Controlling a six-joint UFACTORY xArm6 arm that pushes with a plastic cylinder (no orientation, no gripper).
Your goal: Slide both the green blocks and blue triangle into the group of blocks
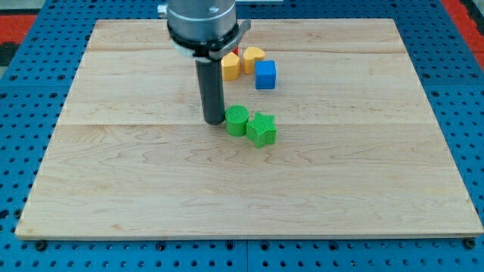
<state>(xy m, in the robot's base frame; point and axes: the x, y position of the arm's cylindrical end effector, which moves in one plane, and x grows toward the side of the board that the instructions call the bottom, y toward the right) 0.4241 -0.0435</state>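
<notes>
The two green blocks, a round green block [237, 119] and a star-like green block [262, 128], sit touching each other near the board's middle, their pair running from upper left to lower right, with the group of two yellow blocks [240, 63], a blue cube [265, 75] and a barely visible red block [234, 51] well above them. My tip [214, 122] rests just left of the round green block, holding nothing, so a push from here would drive them rightward rather than up toward the group. I cannot see any blue triangle; it may be hidden behind the arm.
</notes>
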